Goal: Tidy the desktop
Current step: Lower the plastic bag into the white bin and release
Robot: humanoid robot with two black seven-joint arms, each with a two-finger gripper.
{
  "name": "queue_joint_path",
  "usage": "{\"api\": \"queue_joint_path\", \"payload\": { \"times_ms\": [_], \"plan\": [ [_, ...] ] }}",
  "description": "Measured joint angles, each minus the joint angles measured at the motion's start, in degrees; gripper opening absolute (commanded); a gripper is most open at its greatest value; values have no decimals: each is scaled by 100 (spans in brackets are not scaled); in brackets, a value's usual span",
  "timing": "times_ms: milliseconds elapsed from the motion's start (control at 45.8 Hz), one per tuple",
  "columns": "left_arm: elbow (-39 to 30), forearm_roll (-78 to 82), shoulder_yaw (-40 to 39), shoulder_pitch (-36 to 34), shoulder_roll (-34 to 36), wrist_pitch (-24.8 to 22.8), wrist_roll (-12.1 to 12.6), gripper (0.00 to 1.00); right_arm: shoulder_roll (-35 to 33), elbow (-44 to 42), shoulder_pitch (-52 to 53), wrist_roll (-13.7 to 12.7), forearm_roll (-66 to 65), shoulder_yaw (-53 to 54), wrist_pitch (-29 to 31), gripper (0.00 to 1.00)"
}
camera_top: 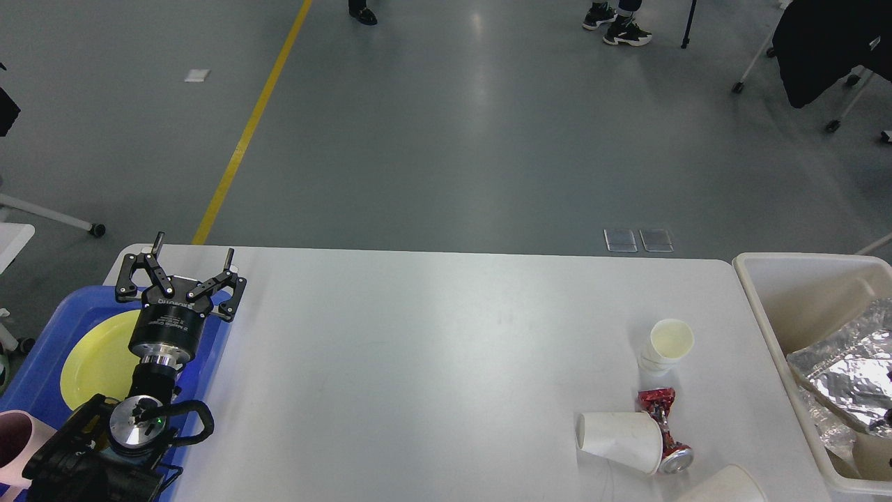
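Observation:
The white desktop [432, 348] carries litter at its right front: an upright stack of paper cups [670, 341], a paper cup on its side [619, 432], a crushed red can [662, 427] against it, and another tipped cup [725, 484] at the bottom edge. My left gripper [194, 249] is open and empty, pointing level over the desktop's far left corner. Crumpled silver foil [847, 366] lies in the cream bin [763, 286] on the right. Only a small dark bit of my right gripper [886, 417] shows at the foil's lower edge; its fingers are hidden.
A blue tray [38, 348] at the left holds a yellow plate [94, 359], partly behind my left arm. A pink cup [14, 446] is at the bottom left. More plastic wrap and brown paper lie in the bin under the foil.

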Motion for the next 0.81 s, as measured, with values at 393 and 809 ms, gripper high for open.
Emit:
{"api": "queue_joint_path", "payload": {
  "times_ms": [393,809],
  "plan": [
    [0,0,0,0,0,0,0,96,151,-21,-346,-277,18,-61,-551,0],
    [0,0,0,0,0,0,0,96,271,-16,-577,-307,-16,-65,-1094,100]
  ]
}}
